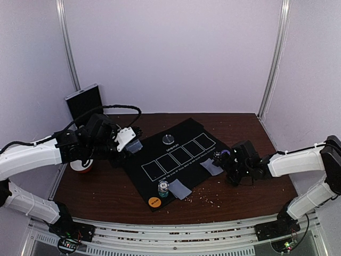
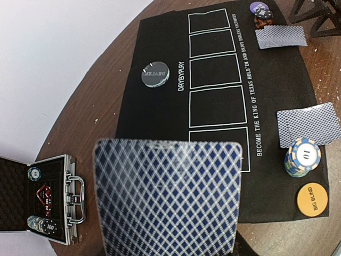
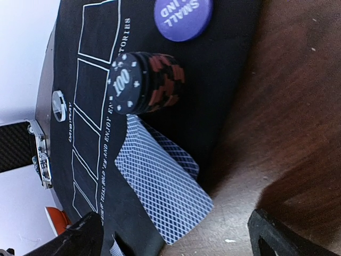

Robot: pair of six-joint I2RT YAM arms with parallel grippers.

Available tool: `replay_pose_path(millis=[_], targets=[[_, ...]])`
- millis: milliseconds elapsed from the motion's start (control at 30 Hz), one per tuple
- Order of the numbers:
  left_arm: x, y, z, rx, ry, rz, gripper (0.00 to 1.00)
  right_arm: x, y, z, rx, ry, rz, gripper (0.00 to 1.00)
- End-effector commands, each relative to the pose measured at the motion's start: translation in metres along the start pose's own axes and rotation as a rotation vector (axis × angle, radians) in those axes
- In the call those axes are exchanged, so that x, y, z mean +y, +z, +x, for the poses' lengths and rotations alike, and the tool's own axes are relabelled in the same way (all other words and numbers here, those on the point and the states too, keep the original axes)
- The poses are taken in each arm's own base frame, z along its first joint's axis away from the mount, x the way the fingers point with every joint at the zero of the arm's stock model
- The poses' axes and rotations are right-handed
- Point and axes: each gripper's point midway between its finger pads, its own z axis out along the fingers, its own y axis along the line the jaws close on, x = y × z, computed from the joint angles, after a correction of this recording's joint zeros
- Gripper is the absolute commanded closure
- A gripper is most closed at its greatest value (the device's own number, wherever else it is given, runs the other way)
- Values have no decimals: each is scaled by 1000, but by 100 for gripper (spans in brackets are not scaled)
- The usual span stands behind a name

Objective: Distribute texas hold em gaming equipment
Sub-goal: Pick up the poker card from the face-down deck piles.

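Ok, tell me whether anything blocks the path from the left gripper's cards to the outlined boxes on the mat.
Nothing visible does: the boxes are bare, and the dealer disc lies beside them.

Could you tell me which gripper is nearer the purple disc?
Right. The right gripper is beside the purple disc; the left gripper, holding cards, is across the mat.

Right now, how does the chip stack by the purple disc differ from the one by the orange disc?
The dark stack is black and red with 100 on top; the pale stack is light blue and white. The dark stack sits beside the purple disc marked SMALL, the pale stack beside the orange disc marked BIG BLIND. Both stand upright on the black mat.
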Motion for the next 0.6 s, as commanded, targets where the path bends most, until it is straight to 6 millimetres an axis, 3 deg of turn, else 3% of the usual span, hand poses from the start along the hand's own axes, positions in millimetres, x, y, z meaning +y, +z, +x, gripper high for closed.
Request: replay_pose_path(millis=[0,133,300,367,433,500,567], targets=[[7,-11,-21,-74,-12,-15,54,16,-4,-11,-26,-98,29,2],[3,-11,-19,-71,9,12,55,28,-37,-43,-177,-183,32,0],[-3,-14,-20,-72,43,47,54,106,-103,-80,-357,-554,-91,0],[-8,-18,-24,-89,64,84,54,152,-119,-65,-298,-790,-214,0],[-13,-24,-29,-119,82,116,55,197,-125,-25,-103,-936,-421,0],[-15,-30,-34,-147,90,136,55,241,-141,31,191,-958,-729,0],[-16,-35,-40,-170,93,146,55,282,-160,62,352,-896,-958,3]])
